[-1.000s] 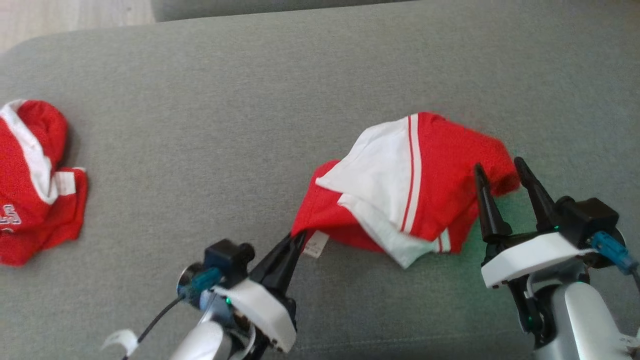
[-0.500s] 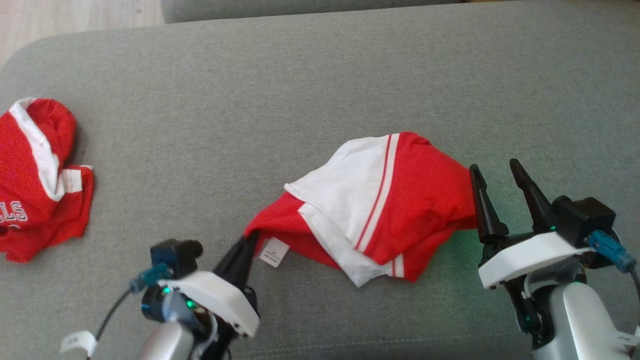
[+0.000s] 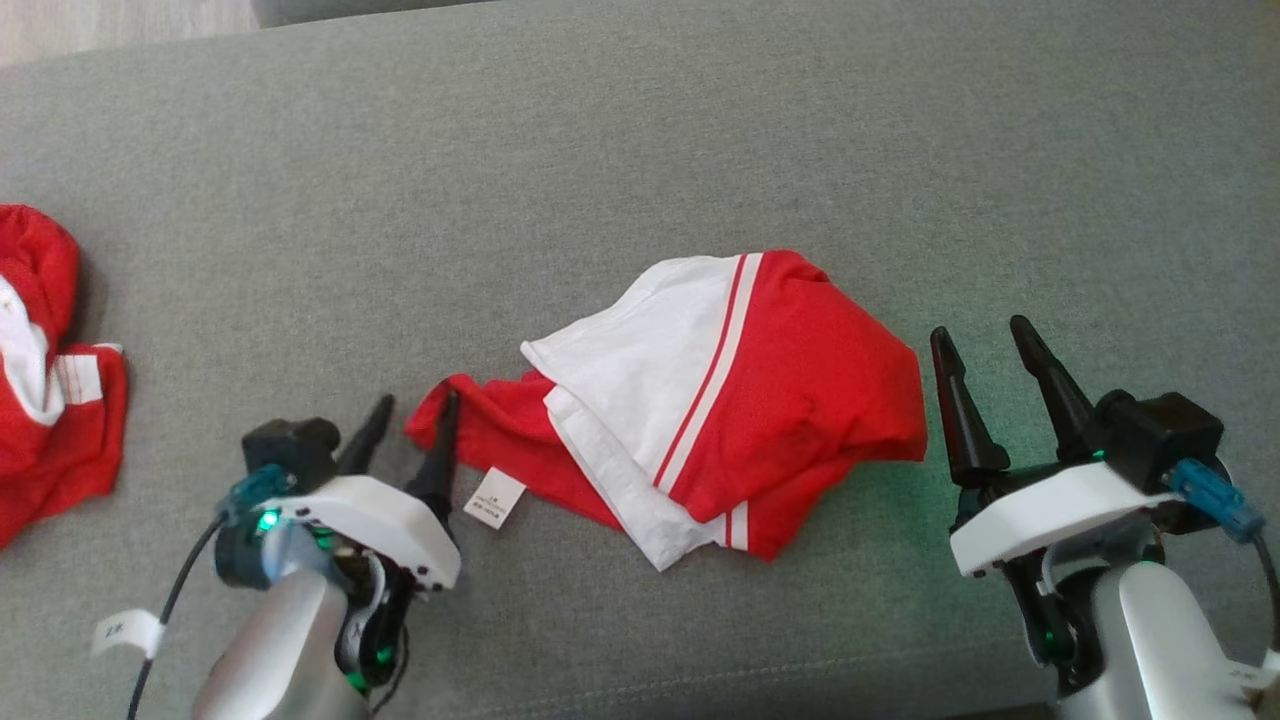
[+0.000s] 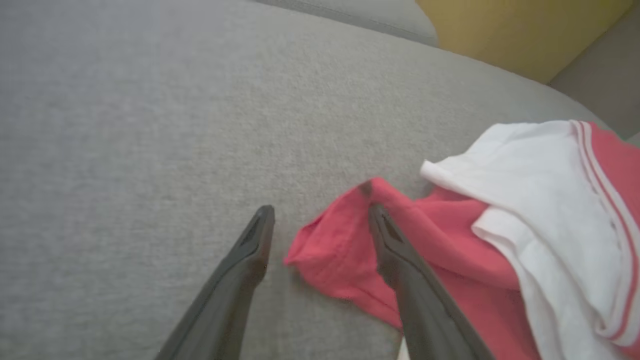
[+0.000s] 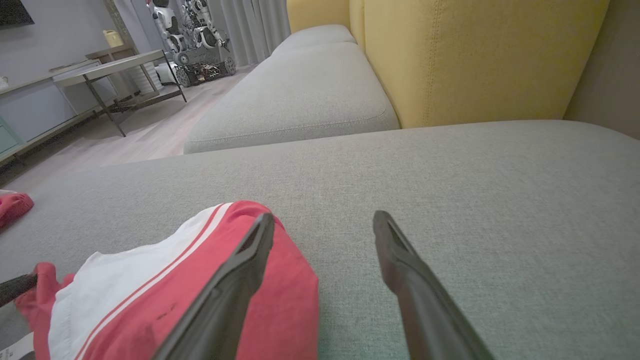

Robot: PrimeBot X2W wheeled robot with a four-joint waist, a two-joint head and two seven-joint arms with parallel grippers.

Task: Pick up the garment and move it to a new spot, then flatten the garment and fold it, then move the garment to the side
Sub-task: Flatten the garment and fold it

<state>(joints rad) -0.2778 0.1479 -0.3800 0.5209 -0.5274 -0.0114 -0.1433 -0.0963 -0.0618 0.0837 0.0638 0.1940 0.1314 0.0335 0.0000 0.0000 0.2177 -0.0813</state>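
The garment (image 3: 720,400) is red with a white striped panel and lies bunched on the grey sofa cushion (image 3: 600,150). Its red corner and white tag (image 3: 495,497) reach toward my left gripper (image 3: 418,400), which stands open. In the left wrist view the gripper (image 4: 320,210) straddles the tip of that corner (image 4: 340,245), and the right finger rests against the cloth without gripping it. My right gripper (image 3: 978,330) is open just off the garment's right edge. In the right wrist view its (image 5: 324,216) left finger overlaps the red cloth (image 5: 150,290).
A second red and white garment (image 3: 50,400) lies crumpled at the cushion's left edge. A yellow backrest (image 5: 475,50) rises behind the seat. Beyond the sofa stand a table (image 5: 115,62) and another robot (image 5: 195,35) on the wooden floor.
My left gripper dragged the garment's corner leftward, then opened and let it go. The corner now lies on the cushion. My right gripper stayed open. The camera shifted somewhat.
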